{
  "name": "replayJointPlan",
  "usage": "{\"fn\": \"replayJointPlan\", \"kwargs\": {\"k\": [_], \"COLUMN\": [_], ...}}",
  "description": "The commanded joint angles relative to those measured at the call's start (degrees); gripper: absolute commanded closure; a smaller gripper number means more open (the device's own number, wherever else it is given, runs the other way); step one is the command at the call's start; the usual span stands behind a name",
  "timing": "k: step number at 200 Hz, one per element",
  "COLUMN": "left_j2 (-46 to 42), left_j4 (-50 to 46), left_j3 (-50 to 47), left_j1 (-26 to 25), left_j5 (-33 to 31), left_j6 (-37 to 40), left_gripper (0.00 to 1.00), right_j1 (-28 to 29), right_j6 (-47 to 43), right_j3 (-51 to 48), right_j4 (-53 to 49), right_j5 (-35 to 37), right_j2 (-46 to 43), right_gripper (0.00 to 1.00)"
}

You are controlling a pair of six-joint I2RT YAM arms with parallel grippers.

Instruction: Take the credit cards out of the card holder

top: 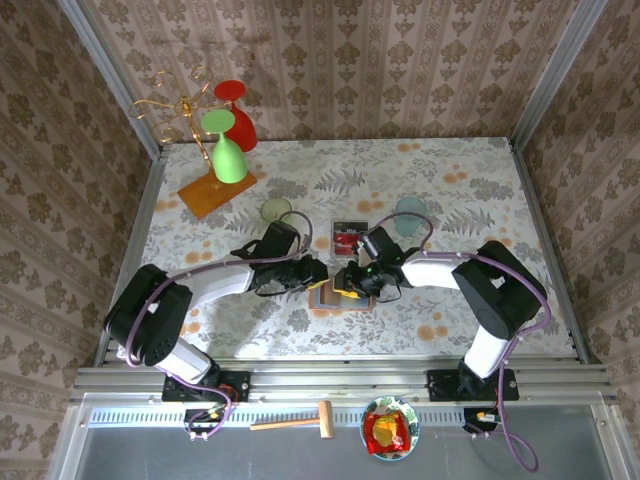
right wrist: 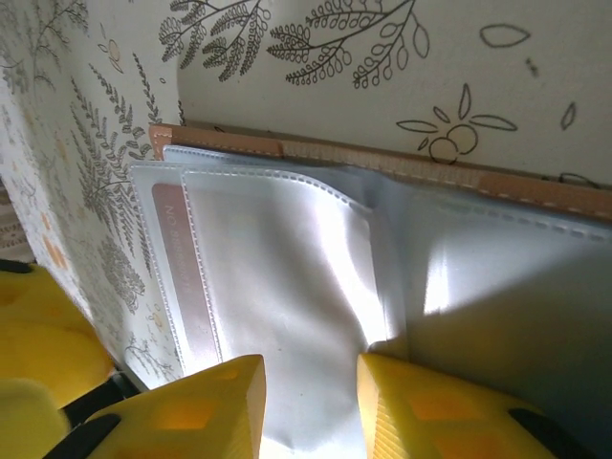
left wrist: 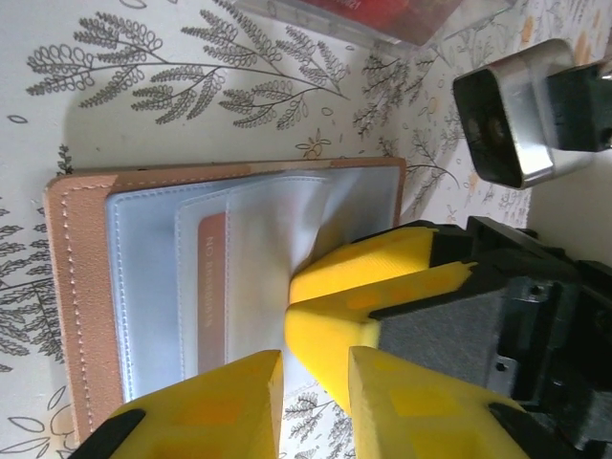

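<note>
While both arms' jaws stand slightly apart over the card holder (left wrist: 143, 277), cards mostly hidden in its pockets.

Little legible txt; card (left wrist: 212, 287) print starts "No"

We are looking at a table (top: 480, 190) covered in a leaf-patterned cloth. Lying on it are the open card holder (top: 328, 295), a clear box (top: 349, 236) of red cards, two small dishes (top: 276, 210), and an orange-based gold rack (top: 216, 192).
</note>
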Motion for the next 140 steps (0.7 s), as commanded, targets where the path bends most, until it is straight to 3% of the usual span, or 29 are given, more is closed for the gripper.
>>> {"fn": "replayJointPlan", "kwargs": {"k": [1,140], "left_j2": [1.37,5.63], "left_j4": [0.44,0.48], "left_j3": [0.97,0.47], "left_j1": [-0.28,-0.55], "left_j5": [0.78,0.50], "left_j6": [-1.33,-0.80], "left_gripper": [0.74,0.71], "right_j1": [-0.49,-1.31], "right_j6": [1.50,1.94], "right_j3": [-1.43,-2.24], "right_j4": [1.42,2.52], "right_j5": [-0.41,-1.21], "right_j2": [-0.53,-0.30], "right_gripper": [0.66,0.66]}}
